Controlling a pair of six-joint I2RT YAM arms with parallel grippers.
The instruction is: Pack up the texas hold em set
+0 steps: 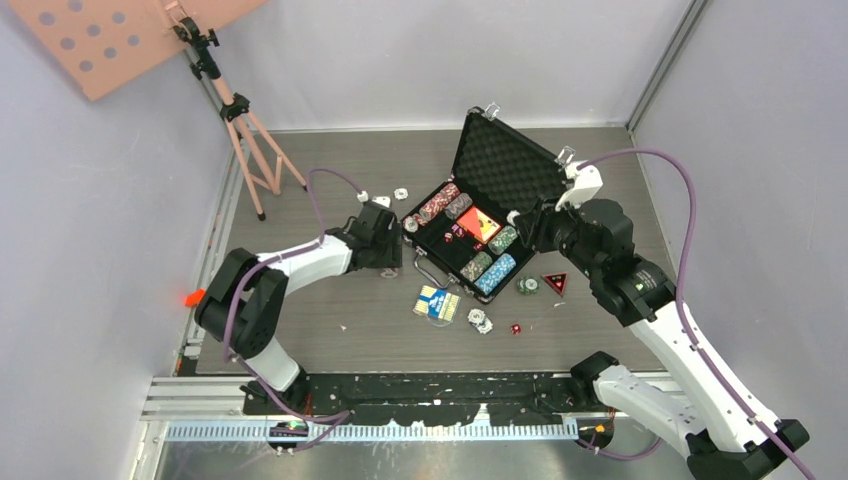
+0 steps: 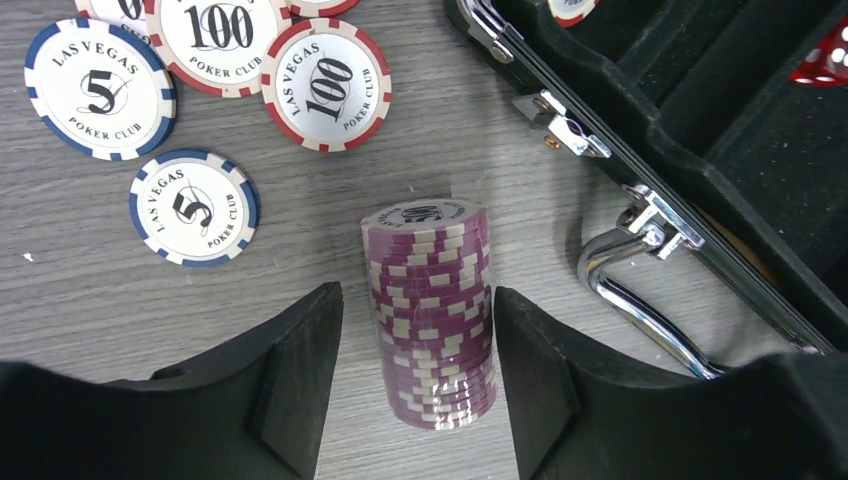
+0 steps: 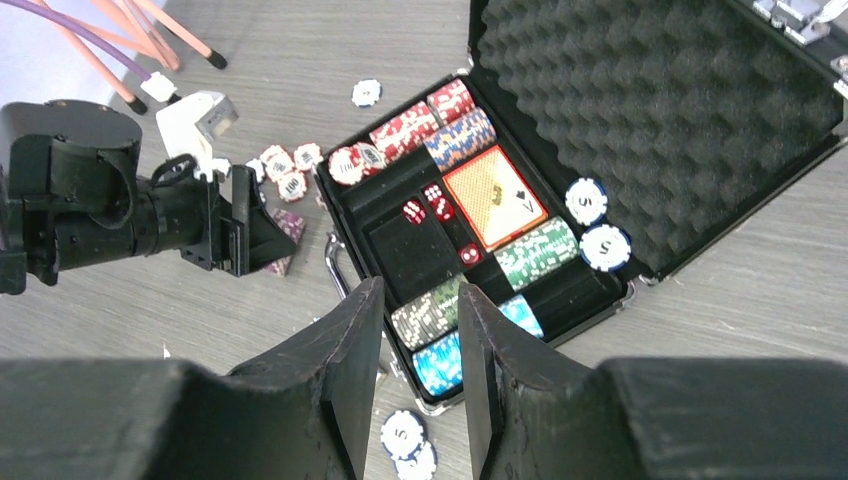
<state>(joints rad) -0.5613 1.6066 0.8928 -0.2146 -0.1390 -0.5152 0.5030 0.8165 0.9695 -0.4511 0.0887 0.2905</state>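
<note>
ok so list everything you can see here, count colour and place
briefcase: one, black, open mid table
chip rolls: several, red, blue, green, grey, in the briefcase
purple chip stack: one, on the table
loose chips: many, blue-white and red-white, on the table
red deck: one, in the briefcase
blue deck: one, table, front of briefcase
dice: three or more, red, in briefcase
tripod: one, pink, far left
left gripper: black, open around purple chip stack
right gripper: black, open above briefcase

Left wrist cam only gets the front wall, handle and part of the inside of the briefcase (image 2: 700,130), rest runs off the top and right edges. From the right wrist, the purple chip stack (image 3: 295,222) left of the briefcase is mostly behind the left gripper (image 3: 270,235). Overhead, dice (image 1: 452,233) inside it are too tiny to read.
</note>
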